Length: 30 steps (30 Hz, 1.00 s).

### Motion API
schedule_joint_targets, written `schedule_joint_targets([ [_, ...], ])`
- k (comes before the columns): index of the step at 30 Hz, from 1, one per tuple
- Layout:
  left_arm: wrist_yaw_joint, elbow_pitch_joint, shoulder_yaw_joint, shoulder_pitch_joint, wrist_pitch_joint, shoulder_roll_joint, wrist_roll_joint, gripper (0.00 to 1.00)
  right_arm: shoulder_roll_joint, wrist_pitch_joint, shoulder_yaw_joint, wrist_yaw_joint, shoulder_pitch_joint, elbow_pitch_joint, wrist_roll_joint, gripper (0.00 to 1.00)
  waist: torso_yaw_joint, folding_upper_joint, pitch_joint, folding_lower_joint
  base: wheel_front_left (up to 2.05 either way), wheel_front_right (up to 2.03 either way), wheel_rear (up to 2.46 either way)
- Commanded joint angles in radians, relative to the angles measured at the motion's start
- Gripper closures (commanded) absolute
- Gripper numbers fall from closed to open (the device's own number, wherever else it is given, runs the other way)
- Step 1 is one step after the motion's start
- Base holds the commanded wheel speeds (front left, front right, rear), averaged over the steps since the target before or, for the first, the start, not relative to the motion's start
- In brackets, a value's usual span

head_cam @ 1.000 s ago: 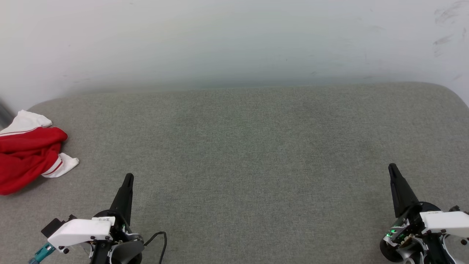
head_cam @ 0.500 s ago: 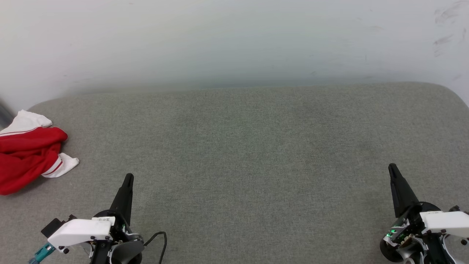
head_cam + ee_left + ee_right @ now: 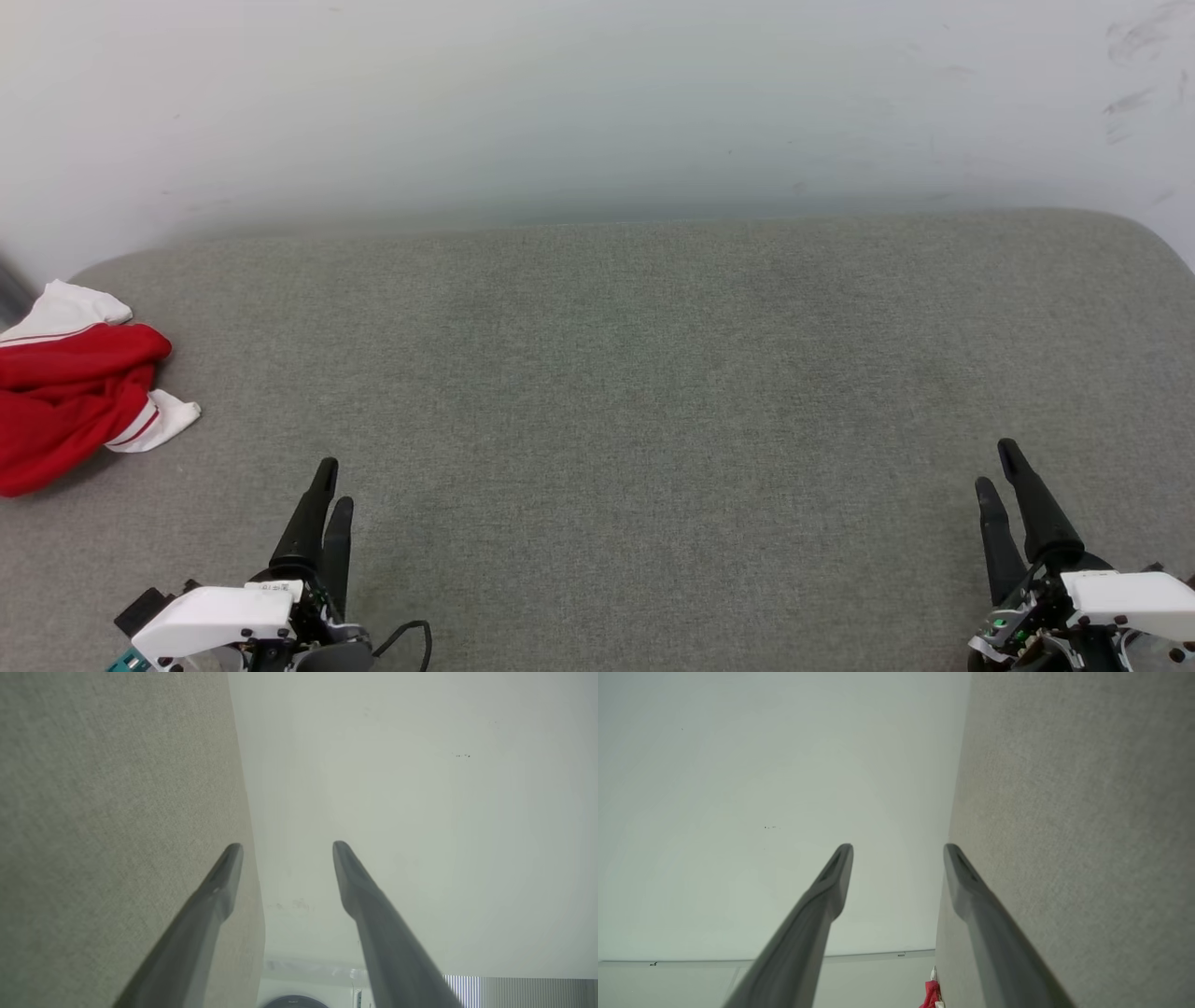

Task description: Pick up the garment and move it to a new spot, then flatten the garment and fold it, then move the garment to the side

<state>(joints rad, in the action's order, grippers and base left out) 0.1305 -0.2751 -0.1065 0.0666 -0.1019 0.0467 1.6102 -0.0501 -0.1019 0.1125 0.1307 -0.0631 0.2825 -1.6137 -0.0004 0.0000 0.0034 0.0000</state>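
Now | garment: crumpled red heap, white sleeves, striped trim | left jaws, right jaws: apart, empty

No readable text or numbers, small white sticker on white plastic arm housing, print too tiny

Garment: left part cut off by the head view's edge. It lies crumpled, so any lettering is folded out of sight. Just above it at the same edge is a dark blurred streak, unidentifiable.

Right wrist view: the garment is a tiny red-and-white scrap at the bottom edge, no detail.

Left gripper and right gripper, right of the garment: bodies cut by the bottom edge.

Left wrist view: dark round thing and ribbed panel are cut off, neither identifiable.
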Motion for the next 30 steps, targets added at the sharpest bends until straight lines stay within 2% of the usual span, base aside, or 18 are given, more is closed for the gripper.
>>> schedule_joint_targets([
  [1, 0.000, 0.028, 0.000, 0.016, 0.011, 0.002, -0.014, 0.00, -0.001, 0.011, 0.000, 0.000, -0.017, -0.019, 0.014, 0.00, 0.000, 0.0000, 0.000, 0.0000, 0.00, 0.00, 0.00],
  [9, -0.009, 0.055, -0.021, 0.011, 0.050, 0.002, -0.125, 0.00, -0.001, 0.050, 0.017, 0.000, -0.008, -0.040, 0.114, 0.00, -0.002, 0.0000, 0.002, 0.0000, 0.00, 0.00, 0.00],
  [20, -0.095, 0.133, 0.009, -0.003, 0.099, 0.003, -0.389, 0.00, -0.001, 0.099, 0.031, 0.000, 0.009, -0.111, 0.342, 0.00, -0.003, 0.0000, 0.006, 0.0000, 0.00, 0.00, 0.00],
  [30, -0.165, 0.179, 0.048, -0.021, 0.138, 0.003, -0.625, 0.00, -0.001, 0.138, 0.007, 0.000, 0.030, -0.193, 0.607, 0.00, -0.004, 0.0000, 0.011, 0.0000, 0.00, 0.00, 0.00],
])
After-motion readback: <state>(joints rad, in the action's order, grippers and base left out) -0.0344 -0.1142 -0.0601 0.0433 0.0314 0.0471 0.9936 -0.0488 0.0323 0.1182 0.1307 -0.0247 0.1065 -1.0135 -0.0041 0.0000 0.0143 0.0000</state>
